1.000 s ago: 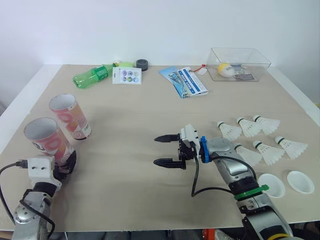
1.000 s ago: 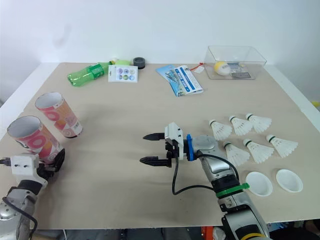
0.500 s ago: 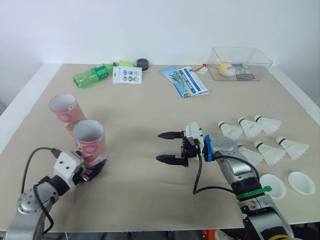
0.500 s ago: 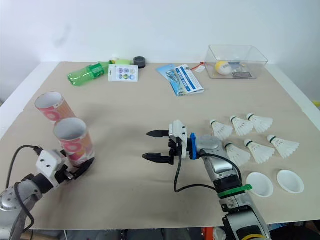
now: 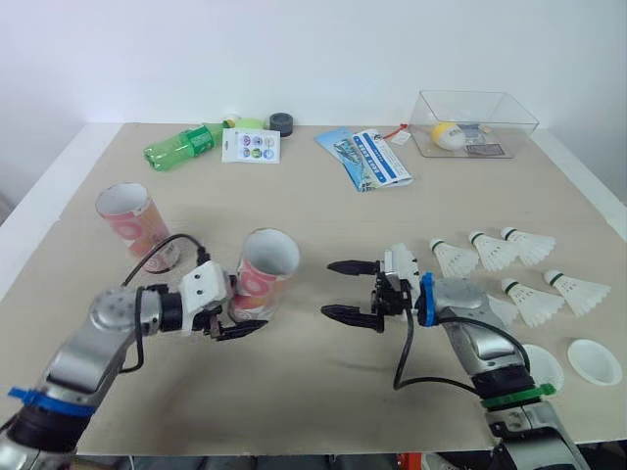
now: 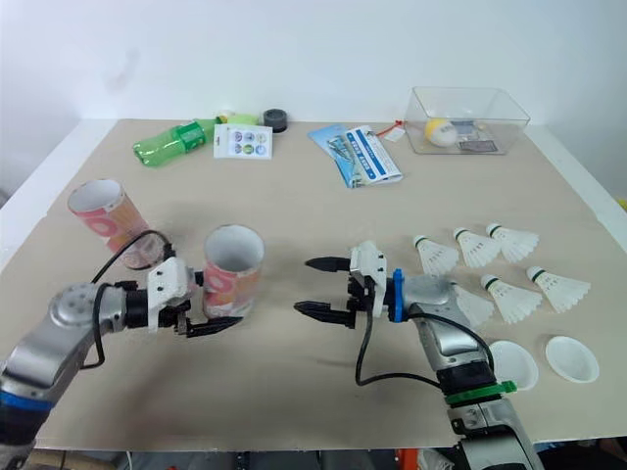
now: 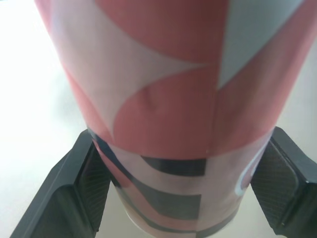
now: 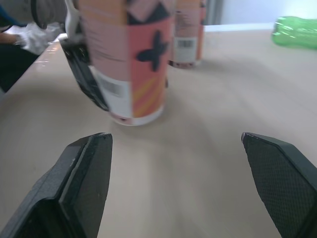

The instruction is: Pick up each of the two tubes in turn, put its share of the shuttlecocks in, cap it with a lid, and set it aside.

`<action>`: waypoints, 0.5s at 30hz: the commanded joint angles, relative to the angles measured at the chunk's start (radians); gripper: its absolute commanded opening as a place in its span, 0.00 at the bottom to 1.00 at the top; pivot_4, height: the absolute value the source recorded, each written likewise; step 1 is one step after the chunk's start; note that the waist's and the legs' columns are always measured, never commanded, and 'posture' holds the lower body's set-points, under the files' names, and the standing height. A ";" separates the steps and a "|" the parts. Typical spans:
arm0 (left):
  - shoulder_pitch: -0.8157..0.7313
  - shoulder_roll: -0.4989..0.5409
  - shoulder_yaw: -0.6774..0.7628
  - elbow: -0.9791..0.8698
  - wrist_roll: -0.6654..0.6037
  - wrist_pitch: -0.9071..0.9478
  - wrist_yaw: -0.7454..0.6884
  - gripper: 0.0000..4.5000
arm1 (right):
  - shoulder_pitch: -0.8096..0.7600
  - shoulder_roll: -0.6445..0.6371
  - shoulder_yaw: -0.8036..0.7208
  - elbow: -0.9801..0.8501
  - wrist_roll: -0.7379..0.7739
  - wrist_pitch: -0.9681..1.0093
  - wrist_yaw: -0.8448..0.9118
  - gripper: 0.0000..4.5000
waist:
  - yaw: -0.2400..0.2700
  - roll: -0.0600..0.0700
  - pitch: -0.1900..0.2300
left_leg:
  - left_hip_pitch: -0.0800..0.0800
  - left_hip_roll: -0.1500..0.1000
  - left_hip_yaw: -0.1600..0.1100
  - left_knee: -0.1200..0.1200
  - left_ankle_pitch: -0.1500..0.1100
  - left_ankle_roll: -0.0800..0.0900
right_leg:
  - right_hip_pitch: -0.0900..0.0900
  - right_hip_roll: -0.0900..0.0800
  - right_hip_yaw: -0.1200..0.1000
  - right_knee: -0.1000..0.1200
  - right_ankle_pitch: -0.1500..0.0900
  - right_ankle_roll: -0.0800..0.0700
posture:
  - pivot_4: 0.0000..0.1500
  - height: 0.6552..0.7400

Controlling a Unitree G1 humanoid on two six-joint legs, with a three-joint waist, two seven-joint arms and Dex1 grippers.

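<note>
Bright, even light leaves faint, soft shadows around the tube (image 5: 263, 284).

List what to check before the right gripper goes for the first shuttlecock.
1. Grip: the left gripper clamps the tube low down, a finger on each side: ok.
2. Mouth of the tube open and facing up: ok.
3. Base of the tube resting on the table or lifted: cannot tell.
4. The right gripper open and empty: ok.
5. The shuttlecocks lying loose at the robot's right: ok.
6. The lids near the front edge: ok.
</note>
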State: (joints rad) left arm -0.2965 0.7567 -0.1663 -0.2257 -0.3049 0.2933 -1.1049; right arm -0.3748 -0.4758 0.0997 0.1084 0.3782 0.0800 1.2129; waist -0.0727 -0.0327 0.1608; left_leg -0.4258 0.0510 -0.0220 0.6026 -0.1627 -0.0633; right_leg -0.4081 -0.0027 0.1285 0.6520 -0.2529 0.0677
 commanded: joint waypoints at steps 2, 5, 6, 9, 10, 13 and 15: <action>-0.153 -0.005 -0.087 0.070 0.037 0.014 -0.108 0.82 | 0.029 -0.032 -0.056 -0.058 0.015 -0.009 -0.027 1.00 | -0.001 0.000 0.000 | 0.000 0.000 -0.001 0.000 0.000 0.000 | 0.000 0.001 0.000 0.000 0.001 0.002 | 1.00 1.00; -0.265 -0.038 -0.161 0.144 0.096 -0.018 -0.152 0.82 | 0.054 -0.040 -0.078 -0.081 0.016 0.010 -0.071 1.00 | -0.001 0.000 0.000 | 0.000 0.000 -0.002 0.000 0.000 0.000 | 0.000 0.002 0.000 0.001 0.001 0.002 | 1.00 1.00; -0.291 -0.046 -0.181 0.165 0.118 -0.029 -0.163 0.82 | 0.063 -0.042 -0.087 -0.094 0.018 0.020 -0.091 1.00 | -0.002 0.000 0.000 | 0.000 0.000 -0.002 0.000 0.000 0.000 | 0.000 0.002 0.000 0.001 0.001 0.002 | 1.00 1.00; -0.368 -0.066 -0.244 0.210 0.178 -0.046 -0.203 0.82 | 0.126 -0.057 -0.135 -0.179 0.040 0.076 -0.162 1.00 | 0.000 0.001 0.001 | -0.001 -0.001 -0.004 0.000 -0.001 0.002 | 0.001 0.002 -0.001 0.002 0.000 0.003 | 1.00 1.00; -0.382 -0.072 -0.254 0.217 0.188 -0.050 -0.212 0.82 | 0.145 -0.061 -0.146 -0.206 0.045 0.092 -0.183 1.00 | 0.004 0.001 0.001 | -0.001 -0.001 -0.005 0.000 -0.001 0.002 | 0.000 0.002 -0.001 0.002 -0.001 0.002 | 1.00 1.00; -0.411 -0.096 -0.266 0.235 0.196 -0.035 -0.226 0.82 | 0.201 -0.057 -0.190 -0.293 0.072 0.157 -0.265 1.00 | 0.012 0.001 0.001 | -0.003 -0.001 -0.007 0.001 -0.001 0.002 | 0.000 0.002 -0.003 0.002 -0.001 0.002 | 1.00 1.00; -0.427 -0.113 -0.275 0.260 0.216 -0.044 -0.224 0.82 | 0.243 -0.054 -0.234 -0.366 0.104 0.207 -0.330 1.00 | 0.016 0.001 0.001 | -0.003 -0.001 -0.007 0.002 -0.001 0.002 | 0.000 0.002 -0.003 0.002 -0.001 0.002 | 1.00 1.00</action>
State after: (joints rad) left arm -0.7047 0.6473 -0.4364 0.0309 -0.1056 0.2610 -1.3225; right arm -0.1417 -0.5250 -0.0785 -0.1722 0.4389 0.2550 0.9332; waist -0.0570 -0.0312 0.1618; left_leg -0.4287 0.0503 -0.0289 0.6044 -0.1638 -0.0610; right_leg -0.4080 -0.0007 0.1253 0.6545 -0.2542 0.0700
